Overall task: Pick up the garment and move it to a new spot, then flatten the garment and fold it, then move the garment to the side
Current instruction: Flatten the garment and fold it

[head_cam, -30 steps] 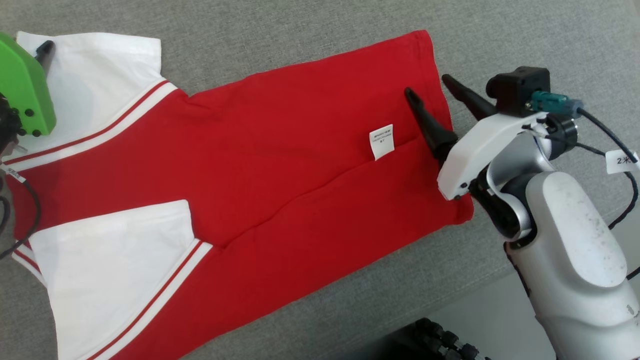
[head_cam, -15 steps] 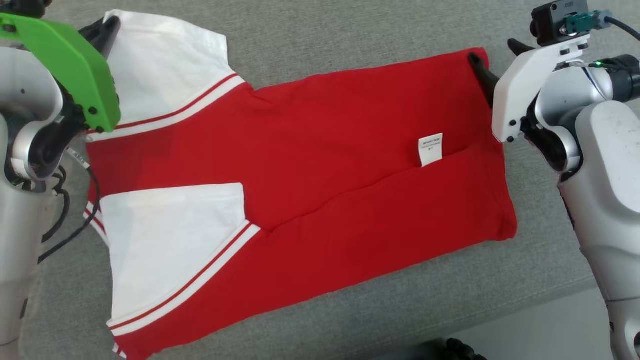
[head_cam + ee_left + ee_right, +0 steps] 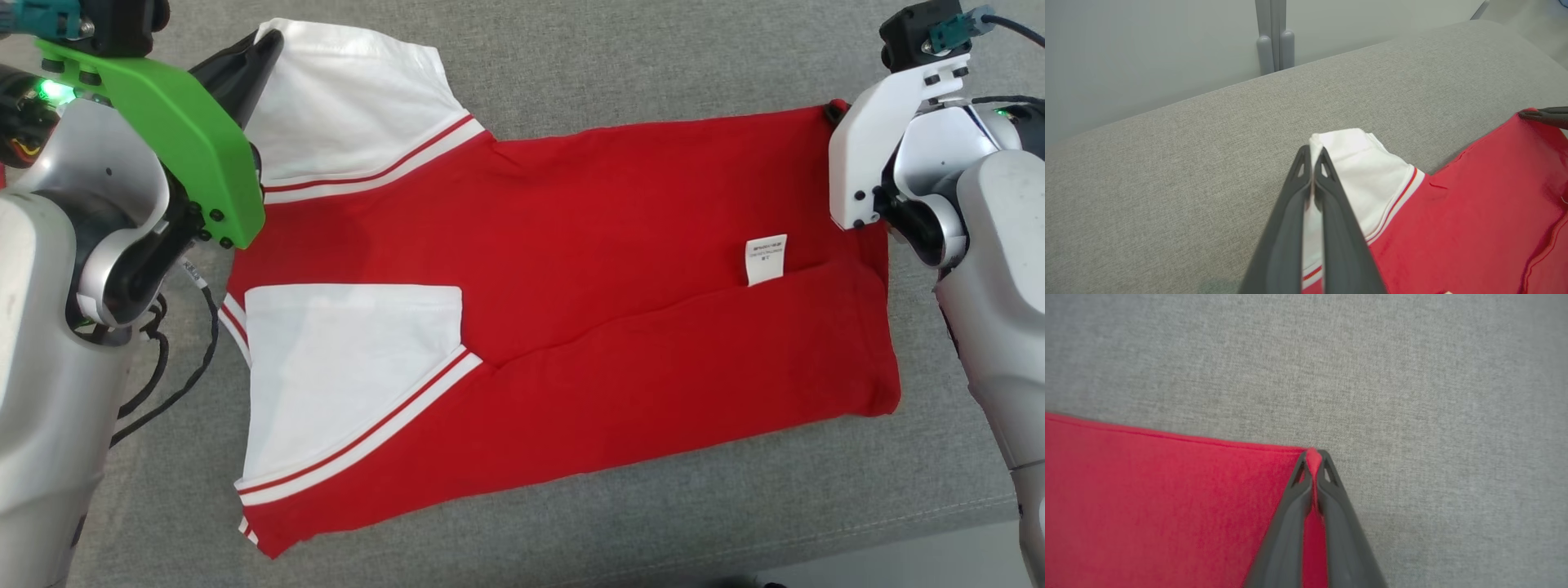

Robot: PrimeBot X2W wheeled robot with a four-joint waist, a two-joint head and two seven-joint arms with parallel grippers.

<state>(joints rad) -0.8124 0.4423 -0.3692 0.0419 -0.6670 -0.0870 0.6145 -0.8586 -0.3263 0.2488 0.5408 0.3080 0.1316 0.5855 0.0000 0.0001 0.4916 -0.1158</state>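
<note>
Nearest the robot, a grey cushion (image 3: 571,531) runs under a red shirt (image 3: 571,269) that lies flat across its middle. The near white sleeve (image 3: 343,367) is turned in over the body, and a fold line runs lengthwise to a white label (image 3: 766,260). A black cable (image 3: 163,384) hangs from the left arm just beside that sleeve. Farther back, the left gripper (image 3: 1312,159) has its fingers pressed together on the edge of the far sleeve (image 3: 359,106), with white cloth showing between them. The right gripper (image 3: 1314,457) is pinched shut on the shirt's far red corner at the hem.

The shirt looks light, soft and limp. By this judgement it will sag between the two holds and drag its near half over the cushion, and it cannot be pushed, only pulled. The thin knit could slip from such narrow fingers, so the hemmed corner and sleeve edge are the sound places to take it, since the cloth is doubled there.

Little stands in the way, though the two pale forearms flank the shirt closely and the cable could snag the near sleeve. Beyond the grippers lies bare cushion, then a pale wall (image 3: 1147,53) with a grey post (image 3: 1274,36) against it
</note>
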